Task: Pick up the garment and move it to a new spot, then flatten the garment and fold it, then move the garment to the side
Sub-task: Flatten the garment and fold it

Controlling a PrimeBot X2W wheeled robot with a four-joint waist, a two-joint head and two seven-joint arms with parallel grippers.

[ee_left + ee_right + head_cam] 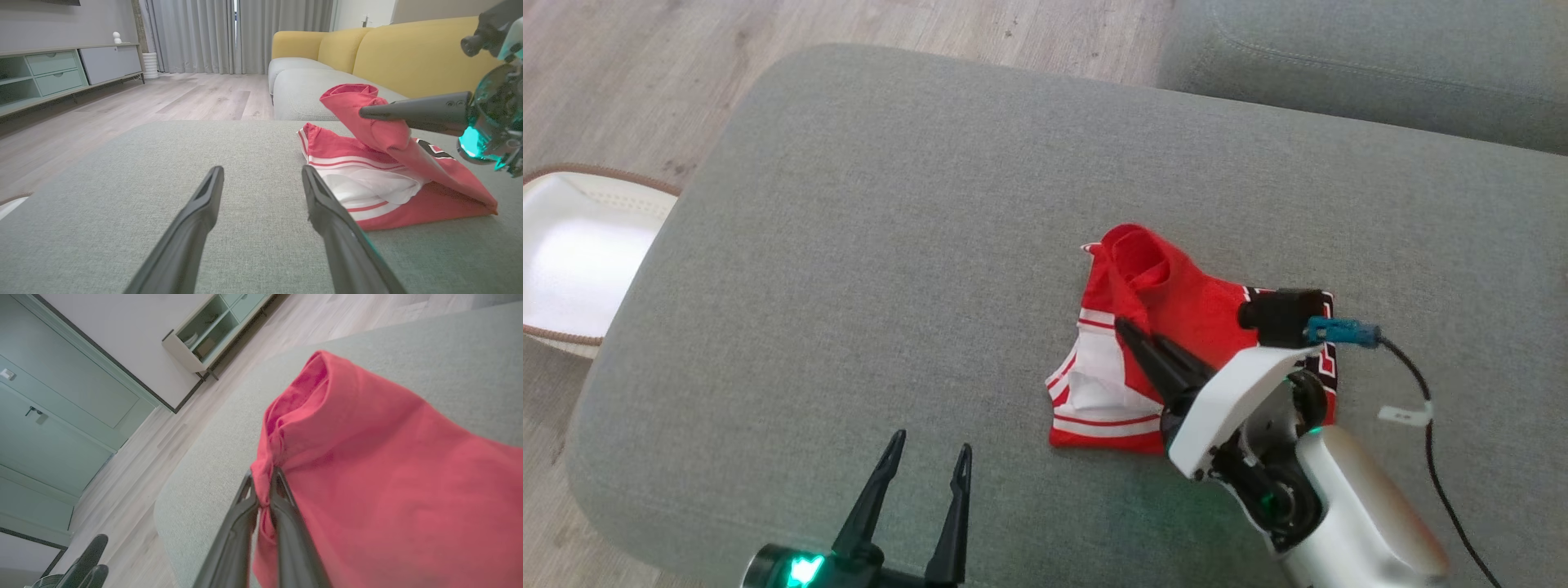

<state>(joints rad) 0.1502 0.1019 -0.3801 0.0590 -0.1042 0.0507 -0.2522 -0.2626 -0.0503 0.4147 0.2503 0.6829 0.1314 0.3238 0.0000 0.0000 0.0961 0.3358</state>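
Observation:
The garment (pixel 1176 302) is red with white stripes and a black patterned band, lying partly folded on the grey cushion (pixel 890 245). My right gripper (pixel 1123 327) is shut on a red fold of it and holds that fold raised off the lower layers; the pinch shows close up in the right wrist view, where the right gripper (pixel 263 475) clamps the garment (pixel 367 465). My left gripper (pixel 929 445) is open and holds nothing, a short way to the garment's left near the cushion's front edge. In the left wrist view the left gripper (pixel 261 173) points past the garment (pixel 367 192).
A white basket (pixel 572 261) with a brown rim stands on the wooden floor to the cushion's left. A second grey cushion (pixel 1380 57) lies at the back right. A black cable (pixel 1437 457) trails from my right wrist. A yellow sofa back (pixel 408 53) rises beyond.

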